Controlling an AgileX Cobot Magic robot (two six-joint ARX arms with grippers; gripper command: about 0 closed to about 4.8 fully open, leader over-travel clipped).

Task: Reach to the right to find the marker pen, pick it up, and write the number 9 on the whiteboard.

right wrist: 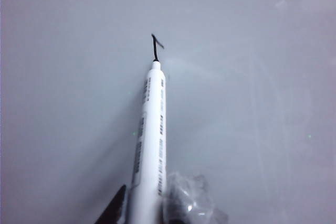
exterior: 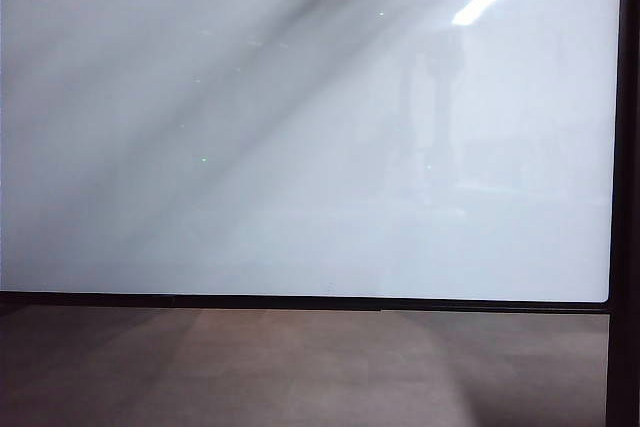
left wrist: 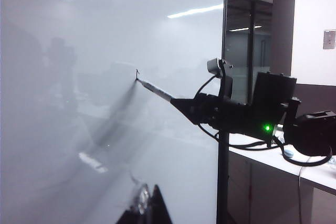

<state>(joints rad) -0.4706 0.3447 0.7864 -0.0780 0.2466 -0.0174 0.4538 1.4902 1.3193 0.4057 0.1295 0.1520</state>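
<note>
The exterior view shows only bare whiteboard (exterior: pixel 300 147) — the left wrist view shows the right gripper (left wrist: pixel 181 103) clamping the marker pen (right wrist: pixel 152 135), its tip on the short stroke (right wrist: pixel 156 47); the left gripper (left wrist: pixel 149 208), at six o'clock, is cropped — its state unclear.

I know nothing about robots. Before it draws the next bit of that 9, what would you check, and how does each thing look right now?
1. Right gripper shut on the pen: ok.
2. Tip touching the whiteboard: ok.
3. Ink flowing: ok, a short black stroke shows.
4. Stroke reads as a 9: not ok, only a small hook so far.
5. Left gripper away from the pen: ok.
6. Left fingers open or shut: cannot tell.
</note>
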